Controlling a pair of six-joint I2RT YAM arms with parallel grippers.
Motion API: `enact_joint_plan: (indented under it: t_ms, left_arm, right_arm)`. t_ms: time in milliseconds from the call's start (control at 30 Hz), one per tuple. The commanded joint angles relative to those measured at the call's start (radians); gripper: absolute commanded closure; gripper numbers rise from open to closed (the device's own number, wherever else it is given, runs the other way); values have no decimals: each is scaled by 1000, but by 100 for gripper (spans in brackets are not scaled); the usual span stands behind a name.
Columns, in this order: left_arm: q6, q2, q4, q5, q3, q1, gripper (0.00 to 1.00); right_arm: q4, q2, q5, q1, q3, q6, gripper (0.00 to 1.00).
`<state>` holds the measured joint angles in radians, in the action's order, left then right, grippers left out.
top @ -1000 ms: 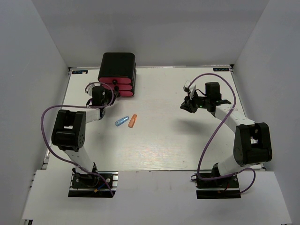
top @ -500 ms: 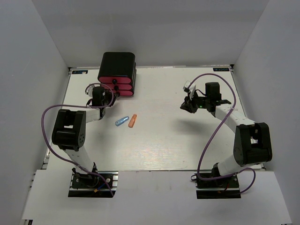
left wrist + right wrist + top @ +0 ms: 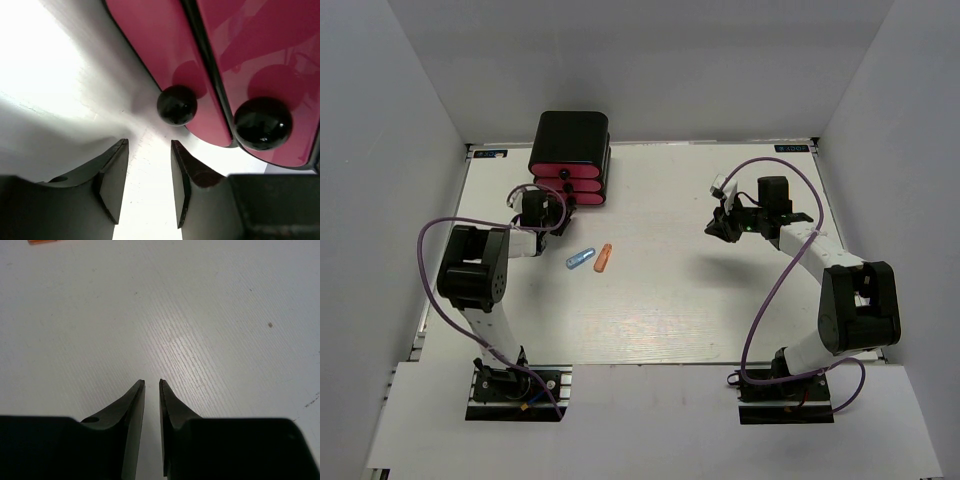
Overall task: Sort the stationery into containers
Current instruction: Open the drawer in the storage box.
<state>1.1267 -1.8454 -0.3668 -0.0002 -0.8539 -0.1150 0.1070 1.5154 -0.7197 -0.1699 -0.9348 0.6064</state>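
The black cabinet (image 3: 570,140) stands at the back left with its pink drawers (image 3: 570,185) facing the arms. My left gripper (image 3: 538,207) is just in front of them. In the left wrist view it (image 3: 149,146) is open and empty, its tips just short of a drawer's black knob (image 3: 177,105), and a second knob (image 3: 263,123) sits to the right. A light blue piece (image 3: 580,258) and an orange piece (image 3: 604,258) of stationery lie side by side on the table. My right gripper (image 3: 724,226) hovers at the right, its jaws (image 3: 152,382) a narrow gap apart and holding nothing.
The white table (image 3: 660,300) is walled on three sides by grey panels. Purple cables loop off both arms. The orange piece (image 3: 45,241) just shows at the top left edge of the right wrist view.
The left gripper's jaws have spread apart in front of the drawer knob, and the left arm has shifted slightly. The right arm and the two pieces have not moved.
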Motion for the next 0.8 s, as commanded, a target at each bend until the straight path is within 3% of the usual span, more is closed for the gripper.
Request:
enact_joint_plan:
  t_ms: [0, 267, 767]
  left_arm:
    - [4, 6, -29, -7, -34, 5, 50]
    - [25, -21, -142, -18, -13, 5, 49]
    - [45, -66, -187, -83, -34, 5, 48]
  right_arm:
    - [3, -23, -3, 4, 4, 10, 75]
    - [11, -9, 0, 6, -10, 13, 75]
    - [25, 11, 0, 6, -30, 21, 75]
